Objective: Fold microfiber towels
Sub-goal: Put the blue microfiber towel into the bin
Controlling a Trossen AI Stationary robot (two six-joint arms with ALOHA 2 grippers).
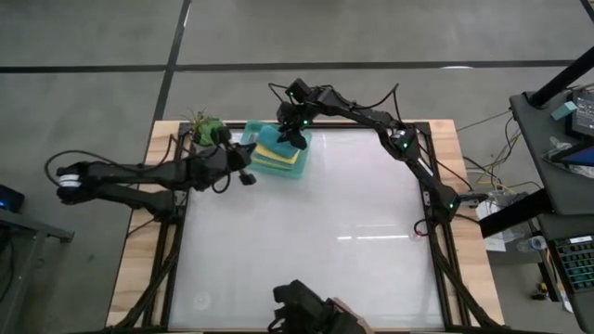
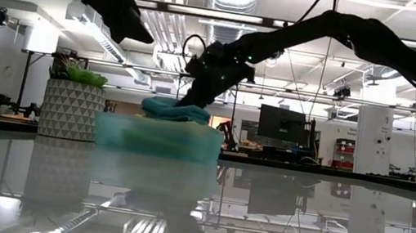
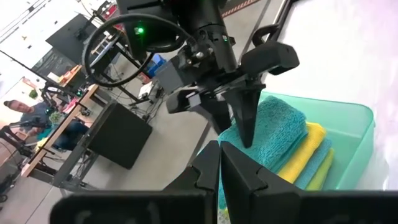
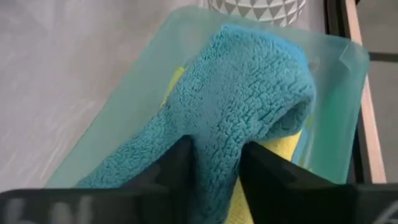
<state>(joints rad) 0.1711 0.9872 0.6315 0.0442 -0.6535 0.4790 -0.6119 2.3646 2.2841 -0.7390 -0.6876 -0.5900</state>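
right gripper [image 1: 295,133] is over the far end of the mint-green tray [image 1: 302,167] at the back of the table [image 1: 316,250], reaching in from the right side. its fingers [image 4: 171,171] stand partly apart with a fold of the top teal towel [image 4: 242,106] between them; the cloth touches both fingers in the right wrist view, but can't tell if it's really clamped or just lying in the gap. in the left wrist view the same fingers [image 3: 245,115] point down onto the teal towel [image 3: 273,134].

towels are stacked folded in the tray: teal on top, yellow towel [image 3: 305,149] under it, another teal layer and a lime green edge [image 3: 323,174] below. grey one can't be made out. in the low view the teal towel [image 2: 174,110] bulges above the tray rim [image 2: 157,136].

left gripper [image 1: 247,175] hovers just beside the tray's left side, near the potted plant [image 1: 206,125], fingers [image 3: 239,171] pressed together, nothing in them.

a person sits at a desk in the room behind, seen in the left wrist view.
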